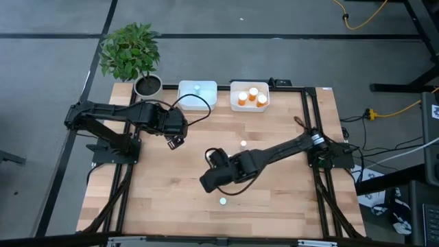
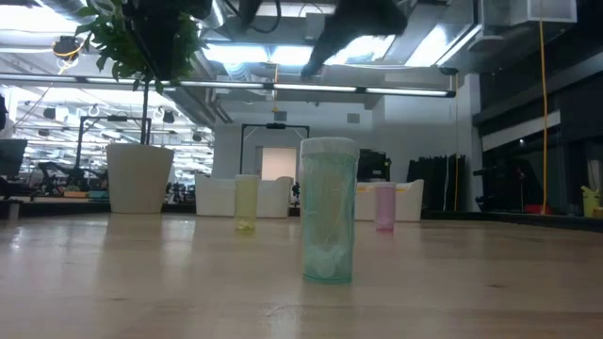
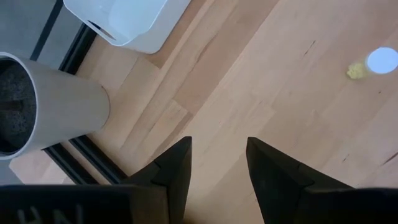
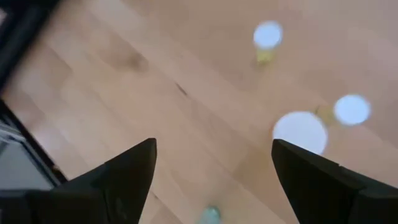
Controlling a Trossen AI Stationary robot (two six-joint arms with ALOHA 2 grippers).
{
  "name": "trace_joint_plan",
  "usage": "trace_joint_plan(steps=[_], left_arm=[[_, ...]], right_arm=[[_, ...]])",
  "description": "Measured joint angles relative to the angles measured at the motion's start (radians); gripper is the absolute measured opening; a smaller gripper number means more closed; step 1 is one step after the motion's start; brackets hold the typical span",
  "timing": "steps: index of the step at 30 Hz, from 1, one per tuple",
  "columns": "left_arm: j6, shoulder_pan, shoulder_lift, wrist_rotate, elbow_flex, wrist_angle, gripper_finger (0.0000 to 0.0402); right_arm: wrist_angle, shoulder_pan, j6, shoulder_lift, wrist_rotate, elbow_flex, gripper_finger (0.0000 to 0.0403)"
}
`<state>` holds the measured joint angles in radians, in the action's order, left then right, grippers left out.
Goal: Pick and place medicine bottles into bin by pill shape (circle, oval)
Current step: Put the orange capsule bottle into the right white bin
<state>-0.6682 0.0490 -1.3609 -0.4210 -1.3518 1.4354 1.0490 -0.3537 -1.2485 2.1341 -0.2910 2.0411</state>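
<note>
Standing nearest the front edge, a bluish bottle (image 1: 223, 201) sits free beside the right gripper (image 1: 206, 184), fingers spread wide, empty. Farther back, the left gripper (image 1: 174, 143) hovers partly parted, empty, before both bins (image 1: 197, 95).

Floor (image 1: 55, 20): grey, crossed by dark seams | yellow cable (image 1: 363, 17): laid at the far right | ceiling lights (image 2: 254, 52): long bright strips overhead | doorway (image 2: 276, 162): lit, dark-framed, seen behind the table (image 2: 141, 282) | potted plant (image 1: 130, 55): placed at the table's far left corner.
</note>
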Motion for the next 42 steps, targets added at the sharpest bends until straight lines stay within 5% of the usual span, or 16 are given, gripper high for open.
trace_joint_plan(steps=[9,17,25,42], left_arm=[[0.0,0.0,0.0,0.0,0.0,-0.004,0.0147],[0.0,0.0,0.0,-0.007,0.0,-0.008,0.0147],[-0.001,0.0,0.0,-0.008,0.0,-0.008,0.0147],[-0.001,0.0,0.0,-0.008,0.0,-0.012,0.0147]], right_arm=[[-0.046,0.032,0.029,0.075,0.171,-0.001,0.032],[-0.065,0.056,0.1,0.072,0.174,-0.001,0.032],[0.234,0.062,-0.035,0.072,0.136,-0.002,0.032],[0.199,0.098,-0.031,0.124,0.155,-0.002,0.032]])
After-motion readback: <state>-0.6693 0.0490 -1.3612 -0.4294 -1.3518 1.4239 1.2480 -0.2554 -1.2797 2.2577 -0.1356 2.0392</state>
